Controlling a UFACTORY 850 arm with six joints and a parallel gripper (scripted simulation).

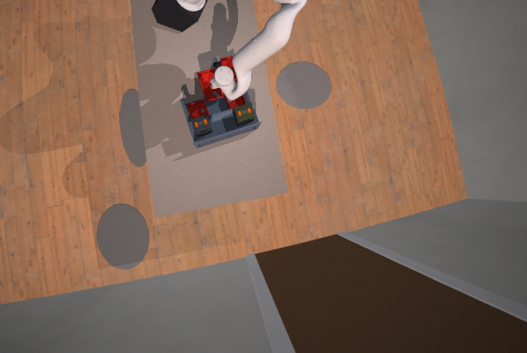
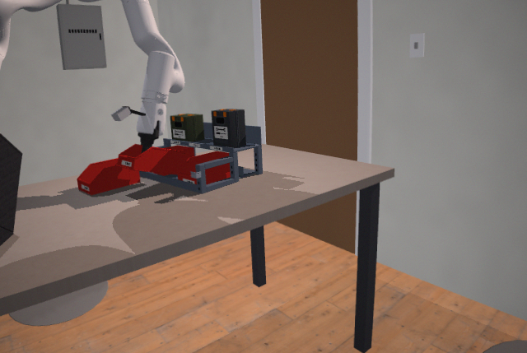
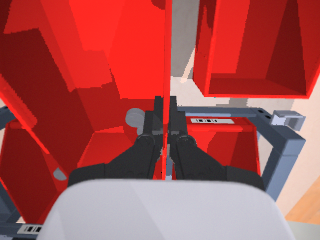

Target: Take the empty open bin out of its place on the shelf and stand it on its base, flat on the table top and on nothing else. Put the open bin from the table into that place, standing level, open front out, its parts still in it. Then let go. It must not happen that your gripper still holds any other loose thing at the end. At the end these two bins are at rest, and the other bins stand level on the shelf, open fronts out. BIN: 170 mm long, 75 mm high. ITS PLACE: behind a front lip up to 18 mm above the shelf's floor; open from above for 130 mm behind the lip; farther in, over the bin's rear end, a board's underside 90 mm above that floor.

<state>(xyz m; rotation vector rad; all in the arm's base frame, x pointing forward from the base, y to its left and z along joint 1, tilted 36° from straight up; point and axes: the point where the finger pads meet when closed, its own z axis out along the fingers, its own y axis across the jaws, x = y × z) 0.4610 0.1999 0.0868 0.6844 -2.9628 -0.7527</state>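
Note:
My gripper [image 3: 164,108] is shut on the thin side wall of a red open bin [image 3: 100,85] that has grey parts [image 3: 134,117] in it. In the side view the gripper [image 2: 146,142] comes down on this bin [image 2: 164,157] at the front of the grey shelf [image 2: 212,157], with the bin's far end reaching over the shelf's front lip. A second red bin [image 2: 104,175] stands on the table just left of it; in the wrist view it [image 3: 255,50] looks empty. From above, my wrist [image 1: 224,77] hides much of the held bin [image 1: 212,81].
More red bins sit in the shelf's lower row [image 1: 196,107] [image 2: 212,170]. A green case [image 2: 186,127] and a black case [image 2: 228,127] stand on the shelf's top board. The black robot base block [image 1: 176,4] stands at the table's far end.

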